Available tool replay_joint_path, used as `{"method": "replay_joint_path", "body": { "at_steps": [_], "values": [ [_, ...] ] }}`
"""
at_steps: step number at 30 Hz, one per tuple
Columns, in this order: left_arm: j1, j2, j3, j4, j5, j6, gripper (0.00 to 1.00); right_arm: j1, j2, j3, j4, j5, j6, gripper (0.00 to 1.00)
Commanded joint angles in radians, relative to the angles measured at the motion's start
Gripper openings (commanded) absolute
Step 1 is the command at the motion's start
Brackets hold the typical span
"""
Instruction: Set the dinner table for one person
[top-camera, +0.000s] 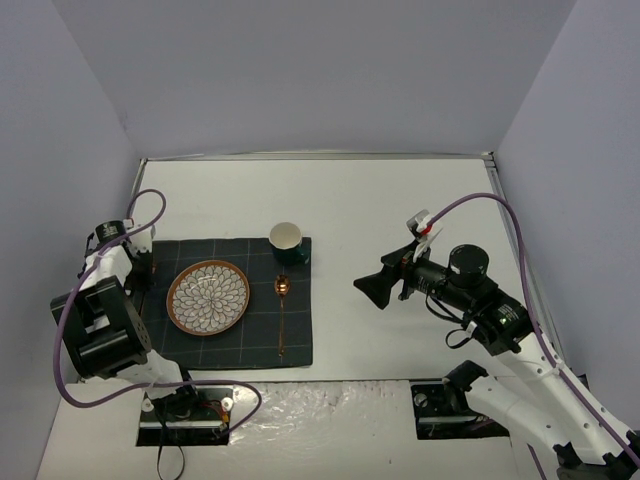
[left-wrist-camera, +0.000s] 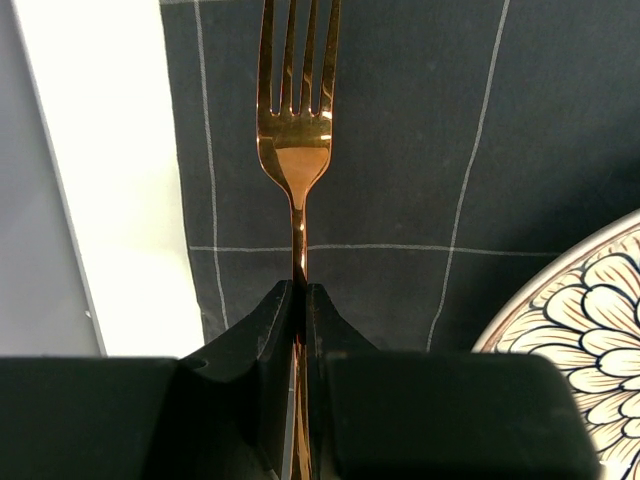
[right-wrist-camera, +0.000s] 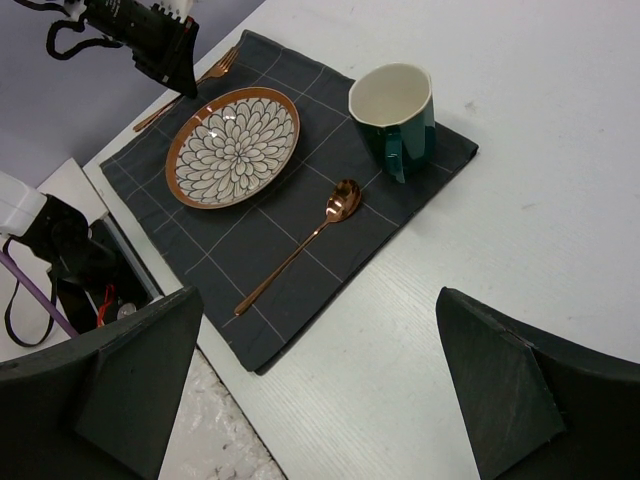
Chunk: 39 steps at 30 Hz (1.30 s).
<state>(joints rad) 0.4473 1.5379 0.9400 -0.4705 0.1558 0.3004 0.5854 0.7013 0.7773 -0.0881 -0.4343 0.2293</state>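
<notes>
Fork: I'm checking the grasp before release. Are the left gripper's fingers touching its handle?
Touching. The left wrist view shows the left gripper shut on the fork, its handle pinched between both black tips with no gap.

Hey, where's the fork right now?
In the left wrist view, the fork is pinched by its handle in the left gripper, over the left strip of the placemat, with the plate just to its right.

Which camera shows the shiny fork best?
The left wrist camera. The fork fills it, tines and neck sharp, its handle pinched in the left gripper over the placemat. The right wrist camera shows it small beyond the plate, partly hidden. From the top, the left arm hides it.
</notes>
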Motion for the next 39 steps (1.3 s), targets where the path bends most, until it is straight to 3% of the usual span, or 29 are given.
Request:
{"method": "replay_joint_path", "body": {
  "at_steps": [1,21,29,34,39],
  "values": [
    [0.002,0.02,0.061,-0.021,-0.006,-0.01,0.06,0.01,0.005,0.027,0.054,-0.002,-0.018,1.0],
    [-0.009,0.083,0.099,-0.048,-0.028,-0.023,0.14,0.01,0.013,0.03,0.047,0.006,-0.022,1.0],
    [-0.007,-0.098,0.102,-0.044,-0.078,-0.093,0.35,0.01,0.02,0.042,0.044,0.019,-0.033,1.0],
    [-0.015,-0.262,0.14,-0.061,-0.117,-0.16,0.43,0.01,0.024,0.081,0.031,0.04,-0.039,1.0],
    [-0.08,-0.479,0.171,-0.098,-0.146,-0.212,0.5,0.011,0.009,0.143,-0.033,0.154,-0.079,1.0]
  ]
}}
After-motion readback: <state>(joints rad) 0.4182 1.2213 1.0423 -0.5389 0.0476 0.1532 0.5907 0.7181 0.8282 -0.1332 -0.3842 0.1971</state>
